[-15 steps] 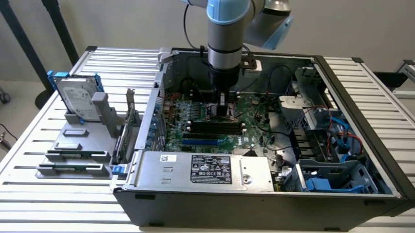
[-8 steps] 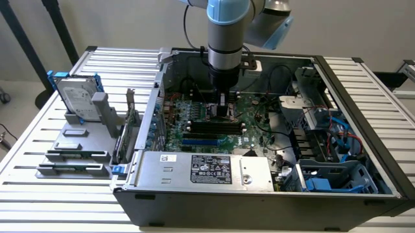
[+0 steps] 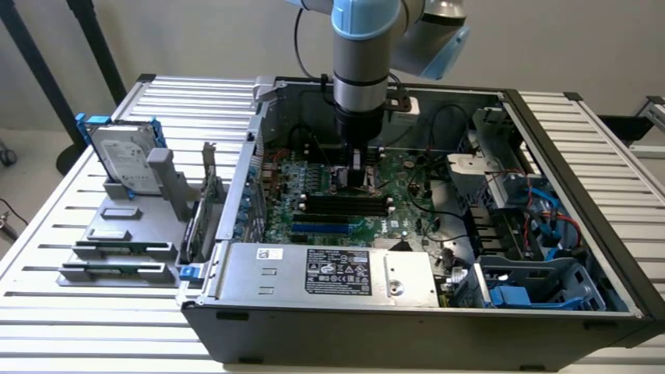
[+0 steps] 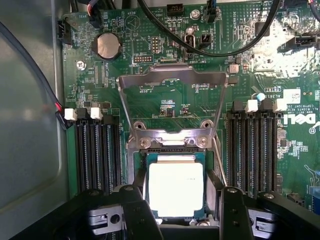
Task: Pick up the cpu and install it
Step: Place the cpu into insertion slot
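**Containers.** A slatted table (image 3: 62, 327) carries an open computer case (image 3: 416, 331), and the gripper (image 3: 359, 175) hangs inside it. The arm (image 3: 359, 78) comes down into the case from straight above. A green motherboard (image 3: 406, 195) lines the case floor directly under the gripper. A grey power supply (image 3: 322, 273) with a printed label sits nearer the camera than the gripper. A drive cage (image 3: 540, 288) with blue parts is off to the gripper's side, toward the exterior view's right.

**Surroundings.** A hard drive (image 3: 123, 156) with blue rails stands upright on a grey holder (image 3: 114, 257). It is outside the case and well apart from the gripper, toward the exterior view's left. In the wrist view, the motherboard (image 4: 175, 100) shows banks of memory slots (image 4: 97, 150) on both sides of the gripper. The socket's metal load plate (image 4: 172, 80) is swung open just beyond the fingertips. A black cable (image 4: 225, 50) arcs across the board farther out. A coin battery (image 4: 106, 45) sits farther out too, well clear of the gripper.

**Hand.** The gripper (image 4: 182, 197) is part-way spread. Its two black fingers (image 4: 135, 215) pinch the cpu (image 4: 176, 190) by opposite edges. The cpu lies flat, silvery top upward, squarely over the open socket (image 4: 172, 142). Whether it is fully seated there cannot be told.
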Tool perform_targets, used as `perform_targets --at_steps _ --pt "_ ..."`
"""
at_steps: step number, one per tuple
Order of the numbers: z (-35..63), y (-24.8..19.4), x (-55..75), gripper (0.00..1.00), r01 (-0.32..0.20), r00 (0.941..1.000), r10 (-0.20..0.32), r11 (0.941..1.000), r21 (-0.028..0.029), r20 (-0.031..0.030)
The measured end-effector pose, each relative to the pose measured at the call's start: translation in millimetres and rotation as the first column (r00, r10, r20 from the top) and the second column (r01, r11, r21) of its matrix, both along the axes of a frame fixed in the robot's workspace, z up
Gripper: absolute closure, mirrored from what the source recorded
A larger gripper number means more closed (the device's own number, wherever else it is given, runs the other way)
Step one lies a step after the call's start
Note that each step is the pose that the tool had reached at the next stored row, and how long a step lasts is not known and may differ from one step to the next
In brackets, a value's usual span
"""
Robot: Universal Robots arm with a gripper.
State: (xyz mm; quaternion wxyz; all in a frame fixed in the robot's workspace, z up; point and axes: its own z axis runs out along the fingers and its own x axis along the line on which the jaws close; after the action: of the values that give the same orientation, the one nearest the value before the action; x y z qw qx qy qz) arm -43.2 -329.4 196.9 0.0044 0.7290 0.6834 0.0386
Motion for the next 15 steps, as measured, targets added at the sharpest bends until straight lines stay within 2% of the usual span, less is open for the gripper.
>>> perform_targets --at_steps 3,9,15 --pt "-0.7 1.2 0.1 0.45 0.0 1.0 0.0 1.0 -0.0028 0.0002" --pt "-2.1 1.6 0.1 0.45 -0.001 1.0 0.001 0.9999 -0.0137 0.0001" --pt "-2.2 3.0 0.0 0.45 -0.006 1.0 0.006 0.9998 -0.0171 -0.0001"
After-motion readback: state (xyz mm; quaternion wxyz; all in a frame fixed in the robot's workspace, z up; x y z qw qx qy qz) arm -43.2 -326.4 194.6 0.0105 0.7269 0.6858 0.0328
